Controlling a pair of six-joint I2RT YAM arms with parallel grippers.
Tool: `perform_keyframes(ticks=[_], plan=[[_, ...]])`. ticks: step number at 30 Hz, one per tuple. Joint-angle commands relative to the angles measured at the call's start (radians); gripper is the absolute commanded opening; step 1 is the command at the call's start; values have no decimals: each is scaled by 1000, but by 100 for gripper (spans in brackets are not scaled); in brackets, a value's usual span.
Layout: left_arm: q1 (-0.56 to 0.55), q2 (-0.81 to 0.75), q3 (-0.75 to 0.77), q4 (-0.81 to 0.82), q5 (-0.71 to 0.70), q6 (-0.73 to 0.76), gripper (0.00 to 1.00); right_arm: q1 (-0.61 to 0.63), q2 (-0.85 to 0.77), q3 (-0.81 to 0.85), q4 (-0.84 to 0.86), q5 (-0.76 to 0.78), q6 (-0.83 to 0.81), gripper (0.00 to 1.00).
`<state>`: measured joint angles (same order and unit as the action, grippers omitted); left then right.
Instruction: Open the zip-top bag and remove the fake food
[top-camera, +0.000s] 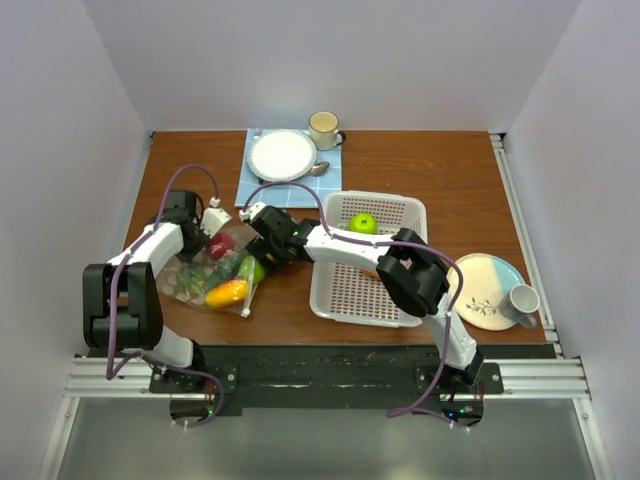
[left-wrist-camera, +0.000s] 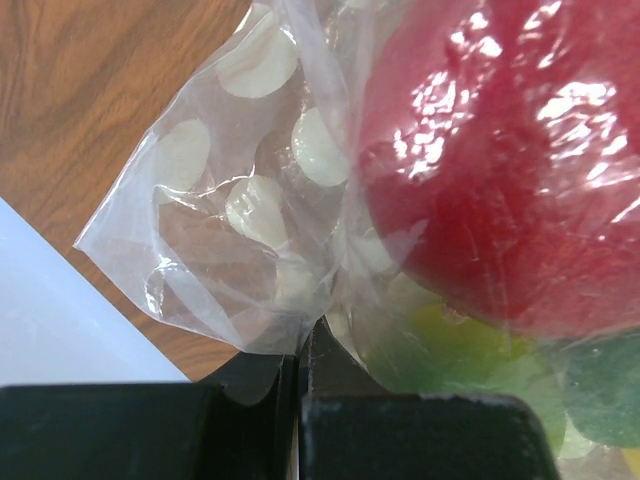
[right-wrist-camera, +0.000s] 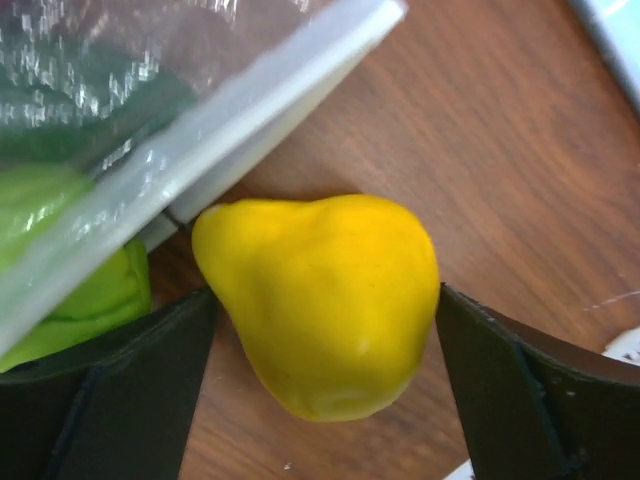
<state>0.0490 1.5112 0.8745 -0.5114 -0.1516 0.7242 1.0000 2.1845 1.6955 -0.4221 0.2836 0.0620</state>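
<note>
We are partway through. One green apple (top-camera: 363, 223) is lying in the white basket (top-camera: 345, 300) at centre right, and a yellow pear (right-wrist-camera: 320, 290) is sitting on the table (top-camera: 430, 170) just outside the zip-top bag (top-camera: 205, 272), left of centre. The left gripper (left-wrist-camera: 300, 348) is pinching the bag's corner. The right gripper (right-wrist-camera: 325, 335) is straddling the pear, and we cannot tell whether it is gripping. A red piece (left-wrist-camera: 500, 160) is lying inside.

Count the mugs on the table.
2. The far mug stands at the back edge, beside the white plate on the blue mat. The near mug sits on the pale plate at the right. No others are visible.
</note>
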Motion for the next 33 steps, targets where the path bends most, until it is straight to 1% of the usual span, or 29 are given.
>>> perform_keyframes(ticks=[1,2,3,5,6,8,9,11,12,14,16,21,22,23,25,26,27,29,33], plan=[[22,-19,3,16,-5,29,0,-1,-31,9,-7,-55,38,70],[22,-20,9,13,0,29,0,-3,-46,7,-10,-55,41,64],[20,-23,14,1,4,26,0,-3,-63,0,-10,-52,47,55],[20,-25,44,-21,29,12,0,-4,-104,-26,-3,-38,50,50],[20,-26,58,-51,41,4,0,-4,-161,-36,-3,-29,50,46],[18,-28,110,-87,84,-23,0,-12,-228,-66,2,1,50,44],[18,-28,148,-119,98,-34,0,-20,-292,-77,3,14,55,44],[15,-34,190,-156,144,-67,0,-47,-371,-137,9,44,76,44],[11,-40,234,-200,153,-77,0,-60,-444,-161,14,54,84,44],[5,-52,271,-234,214,-95,0,-89,-508,-252,26,95,97,44],[-11,-72,308,-268,233,-108,0,-127,-592,-348,45,141,110,43],[-35,-89,350,-312,230,-115,0,-179,-643,-492,-3,222,166,42],[-38,-91,354,-315,225,-115,0,-190,-650,-516,2,226,176,44],[-40,-94,359,-325,215,-117,0,-198,-651,-536,3,229,189,56],[-41,-95,373,-332,207,-120,0,-213,-648,-566,-4,233,202,74],[-40,-95,377,-338,202,-121,0,-213,-643,-569,-4,233,202,90],[-40,-95,373,-337,201,-123,0,-213,-641,-562,-6,226,199,98],[-73,-86,351,-323,181,-124,0,-215,-640,-542,-15,223,196,99],[-80,-80,271,-268,109,-118,0,-192,-663,-464,-27,236,157,99]])
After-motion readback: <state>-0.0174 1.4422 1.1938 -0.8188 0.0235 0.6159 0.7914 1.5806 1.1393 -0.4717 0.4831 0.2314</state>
